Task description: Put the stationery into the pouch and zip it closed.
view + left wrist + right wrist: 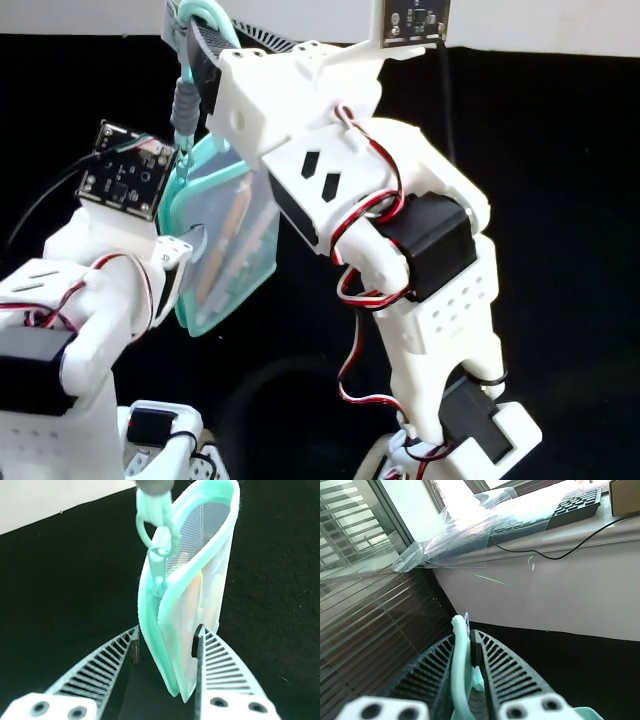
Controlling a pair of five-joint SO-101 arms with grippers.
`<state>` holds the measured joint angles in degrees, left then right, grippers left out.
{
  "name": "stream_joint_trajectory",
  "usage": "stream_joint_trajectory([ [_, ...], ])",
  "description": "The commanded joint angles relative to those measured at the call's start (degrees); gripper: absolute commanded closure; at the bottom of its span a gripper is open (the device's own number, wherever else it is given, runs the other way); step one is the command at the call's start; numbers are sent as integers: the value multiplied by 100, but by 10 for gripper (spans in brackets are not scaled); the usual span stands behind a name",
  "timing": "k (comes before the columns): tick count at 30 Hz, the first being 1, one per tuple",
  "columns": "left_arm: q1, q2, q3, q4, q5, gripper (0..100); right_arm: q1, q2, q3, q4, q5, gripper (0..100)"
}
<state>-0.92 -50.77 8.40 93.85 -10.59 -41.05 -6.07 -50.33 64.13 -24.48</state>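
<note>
Pouch: a mint-edged pouch (225, 240) with clear sides hangs upright in the air above the black table cover (560, 150), between the two arms.
Stationery: long tan and orange pieces (238, 225) stand inside the pouch and show through its clear wall; what they are cannot be told.
Loop: a mint carrying loop (150, 510) sits at the pouch's top end, joined to the zipper pull (155, 565).
Zip: beyond the pull, the pouch's rim spreads apart, with a mesh panel (200, 525) visible through the gap.
Right claw: the right gripper (470, 632) is clenched on the loop, whose mint strip (459, 660) runs up between its two ribbed fingers. In the high view it (200, 45) holds the top of the pouch, which dangles below it.
Left claw: the left gripper (167, 635) grasps the lower part of the pouch, one finger (199, 640) pressed on the clear side and the other at the zip edge. In the high view it (192, 250) sits low against the pouch's near side.
Behind: slatted blinds (365, 595) and a keyboard (577, 502) on a ledge.
</note>
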Motion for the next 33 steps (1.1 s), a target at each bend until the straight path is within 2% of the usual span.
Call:
stream_joint_trajectory([
  [1, 110, 338, -48, -325, -35, 801, -40, -66, -242, 31, -44, 994],
  [5, 127, 655, -31, -484, -35, 801, -31, -66, -242, 110, -35, 994],
  [13, 646, 945, -4, -440, -35, 809, -31, -66, -242, 215, -35, 994],
  [19, 699, 936, -40, -484, -35, 993, -13, -66, -242, 215, -26, 994],
  [20, 690, 936, -48, -457, -35, 995, -4, -66, -242, 224, -26, 994],
  [33, 321, 936, -13, -431, -35, 994, 1719, -66, -242, 198, -53, 993],
])
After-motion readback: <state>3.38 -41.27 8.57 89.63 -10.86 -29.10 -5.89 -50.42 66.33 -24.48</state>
